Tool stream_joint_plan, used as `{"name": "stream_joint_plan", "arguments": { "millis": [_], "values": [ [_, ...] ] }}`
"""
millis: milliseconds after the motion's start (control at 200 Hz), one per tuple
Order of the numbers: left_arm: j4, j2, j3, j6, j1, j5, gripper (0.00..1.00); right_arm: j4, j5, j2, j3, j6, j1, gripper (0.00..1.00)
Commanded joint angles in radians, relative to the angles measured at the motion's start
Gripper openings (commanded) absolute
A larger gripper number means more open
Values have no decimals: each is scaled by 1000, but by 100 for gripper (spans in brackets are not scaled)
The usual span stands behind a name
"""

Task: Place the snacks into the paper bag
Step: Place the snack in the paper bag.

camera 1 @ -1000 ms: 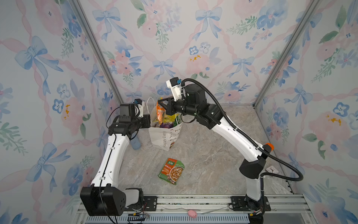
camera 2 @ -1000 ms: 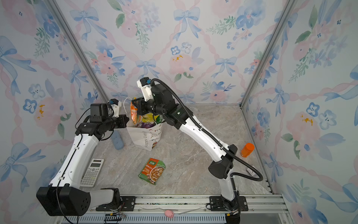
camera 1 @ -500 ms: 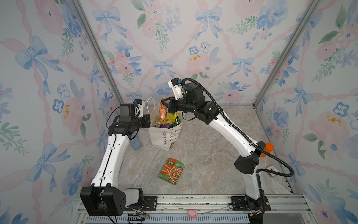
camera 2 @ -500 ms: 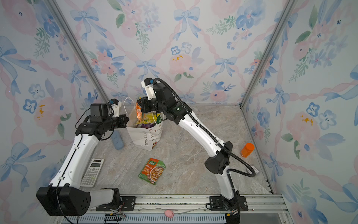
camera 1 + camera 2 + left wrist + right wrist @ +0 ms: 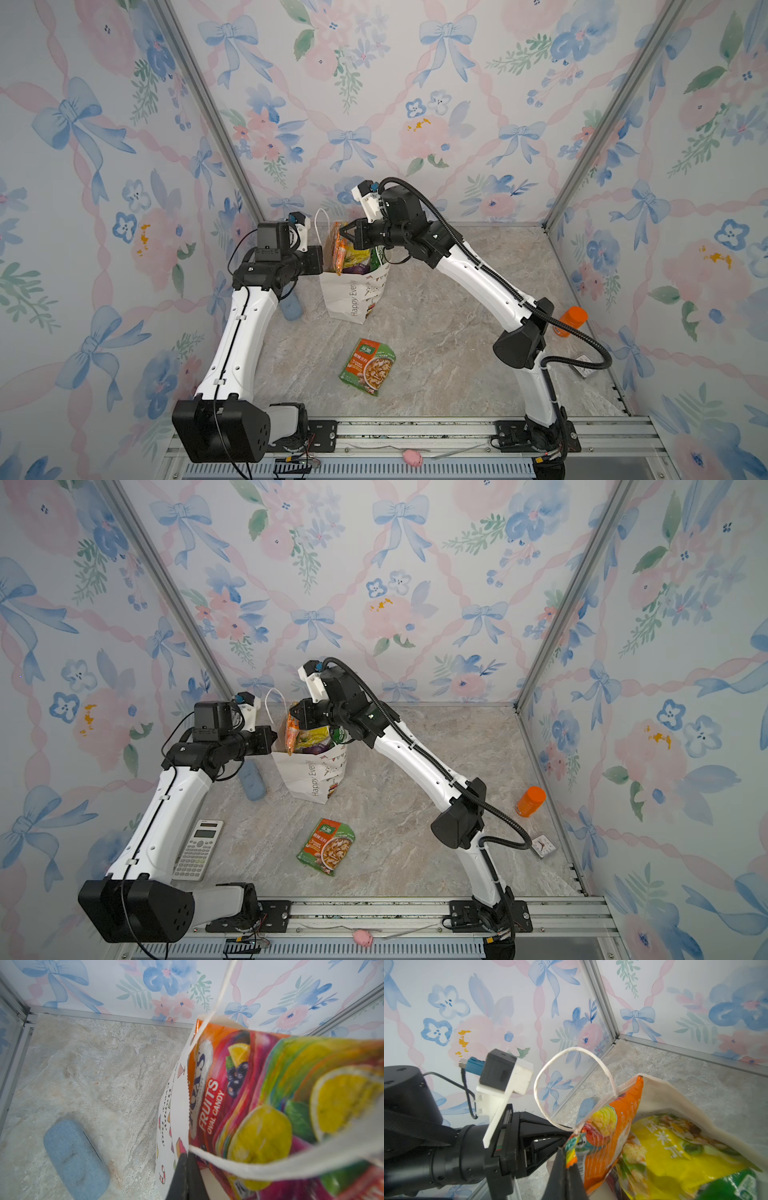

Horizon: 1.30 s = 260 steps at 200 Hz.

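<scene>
The white paper bag (image 5: 353, 296) (image 5: 311, 780) stands upright at the back of the table, filled with snacks. My left gripper (image 5: 322, 259) (image 5: 188, 1156) is shut on the bag's near rim (image 5: 174, 1118), beside a cord handle (image 5: 571, 1051). My right gripper (image 5: 341, 232) (image 5: 566, 1165) is shut on a corner of an orange candy packet (image 5: 612, 1126) (image 5: 239, 1084), which stands on edge in the bag's mouth. A yellow packet (image 5: 675, 1153) and a green one (image 5: 737, 1186) lie inside. Another green-and-orange snack packet (image 5: 368, 365) (image 5: 326, 845) lies flat on the table in front of the bag.
A blue fabric case (image 5: 291, 308) (image 5: 74, 1159) lies left of the bag under my left arm. A white calculator (image 5: 199, 850) sits near the left front. An orange-capped bottle (image 5: 571, 320) and a small clock (image 5: 544, 845) are by the right wall.
My right arm has shifted a little, its elbow drawing in to the left, with the orange packet still held at the bag's mouth. The left arm has not moved.
</scene>
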Motion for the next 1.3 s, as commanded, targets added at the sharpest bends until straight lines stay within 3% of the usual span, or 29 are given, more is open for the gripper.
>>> {"name": "stream_joint_plan", "arguments": {
  "millis": [0,295,320,420,540,710,850,1045,1195,1295],
  "values": [
    [31,-13,4,-11,6,27,0,-60,66,-19,12,-25,-27,0],
    [31,-11,6,-10,6,29,0,-127,250,-88,-110,-115,-56,2],
    [31,-10,6,-11,6,29,0,-133,261,-88,-112,-117,-59,5],
    [31,-13,6,-9,6,28,0,-149,257,-96,-119,-117,-64,40],
    [31,-11,6,-10,6,26,0,-112,241,-153,-152,-117,-59,51],
    [30,-13,5,-9,5,22,0,-90,238,-252,-215,-119,-56,56],
    [30,-13,4,-8,6,22,0,9,211,-381,-383,-104,-54,63],
    [31,-13,6,-9,6,22,0,117,167,-515,-543,-109,-39,65],
    [31,-13,6,-10,6,22,0,19,237,-513,-483,-186,10,64],
    [29,-14,6,-12,6,25,0,-133,292,-394,-340,-230,32,63]
  ]
}}
